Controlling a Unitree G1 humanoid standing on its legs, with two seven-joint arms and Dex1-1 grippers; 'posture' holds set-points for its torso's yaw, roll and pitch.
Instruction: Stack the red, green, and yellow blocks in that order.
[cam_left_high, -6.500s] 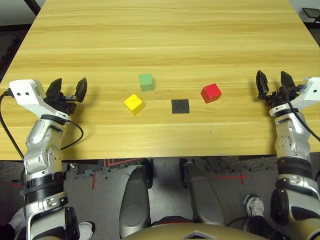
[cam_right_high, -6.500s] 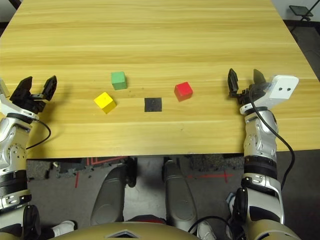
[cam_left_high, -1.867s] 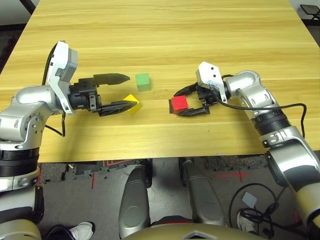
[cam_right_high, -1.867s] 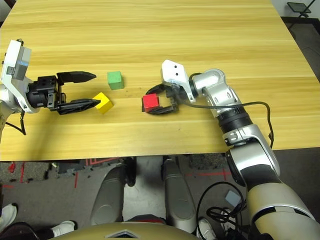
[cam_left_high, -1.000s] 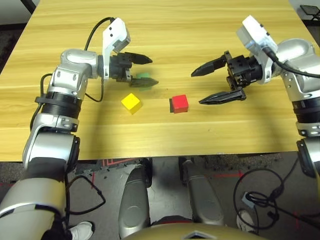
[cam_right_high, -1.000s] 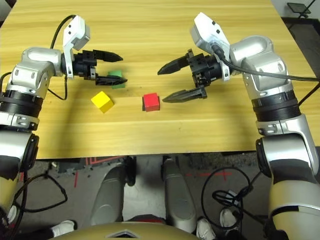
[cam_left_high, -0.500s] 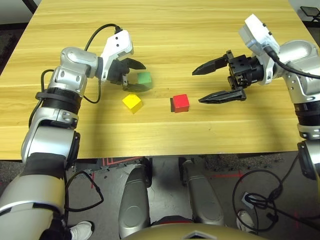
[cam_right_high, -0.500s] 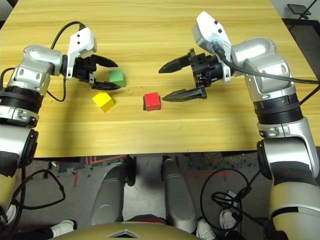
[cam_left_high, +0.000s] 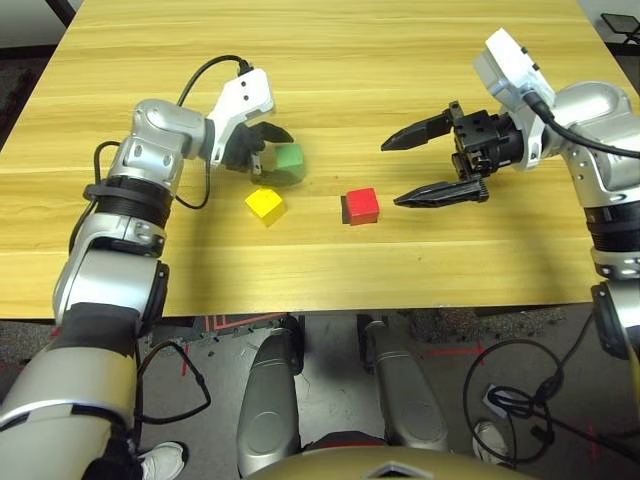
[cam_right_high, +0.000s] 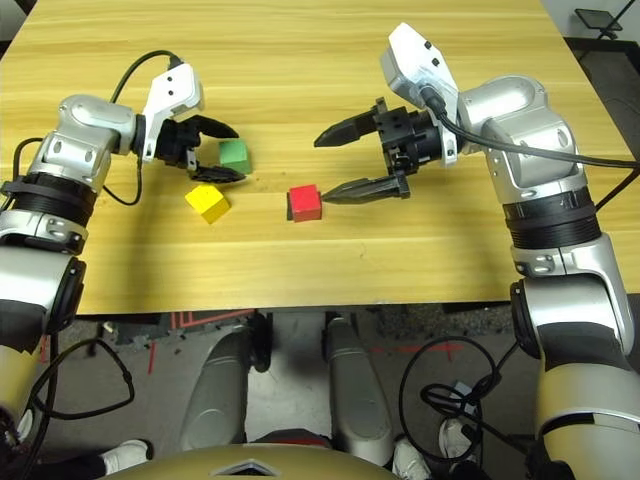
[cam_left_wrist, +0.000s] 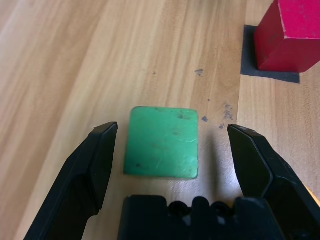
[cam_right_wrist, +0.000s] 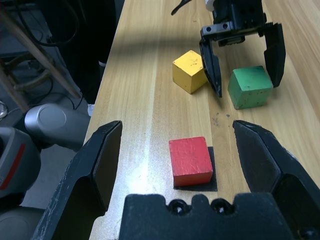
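On the wood-grained surface (cam_left_high: 450, 270), my left pincer (cam_left_wrist: 172, 150) spreads unclenched around the scuffed green cube (cam_left_wrist: 161, 142); my right pincer (cam_right_wrist: 177, 145) gapes, released, near the square-set red cube (cam_right_wrist: 190, 161), beside the cornerwise yellow one (cam_left_high: 266, 206).

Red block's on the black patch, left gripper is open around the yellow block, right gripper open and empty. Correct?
Not quite: the left gripper is open around the green block, not the yellow one; the left wrist view shows it. The rest holds.
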